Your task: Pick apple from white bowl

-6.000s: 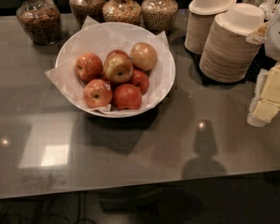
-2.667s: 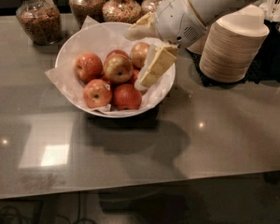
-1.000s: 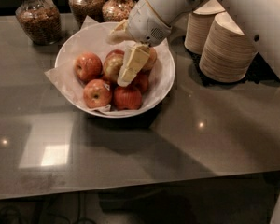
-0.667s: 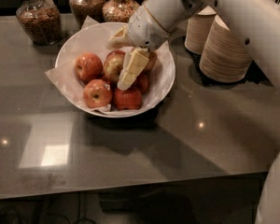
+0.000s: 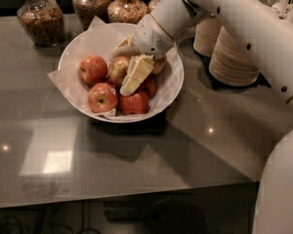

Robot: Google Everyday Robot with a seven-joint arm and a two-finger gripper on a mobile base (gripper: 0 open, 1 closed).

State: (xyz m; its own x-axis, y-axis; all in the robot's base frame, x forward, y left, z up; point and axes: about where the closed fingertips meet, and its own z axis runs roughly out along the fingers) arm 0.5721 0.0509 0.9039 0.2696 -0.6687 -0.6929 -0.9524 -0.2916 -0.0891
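Note:
The white bowl (image 5: pixel 172 87), lined with crinkled white paper, stands at the back middle of the grey table and holds several apples. The mottled yellow-green apple (image 5: pixel 116 68) lies in the middle of the pile. My gripper (image 5: pixel 128 62) reaches into the bowl from the upper right and is open. One cream finger (image 5: pixel 135 75) lies just right of that apple, and the other finger (image 5: pixel 123 47) sits above its far side. The apple shows between them; I cannot tell whether they touch it. The arm hides the pale apple (image 5: pixel 159 65) at the back right of the bowl.
Mostly red apples (image 5: pixel 92 68) (image 5: pixel 102 97) (image 5: pixel 133 103) fill the left and front of the bowl. Glass jars (image 5: pixel 40 18) (image 5: pixel 126 6) stand behind it. Two stacks of tan paper bowls (image 5: pixel 232 57) (image 5: pixel 207 35) stand to the right, under my arm.
The gripper has come in from the right and over the bowl. In the last second it settled slightly lower around the middle apple. The apples in the middle and back have shifted slightly.

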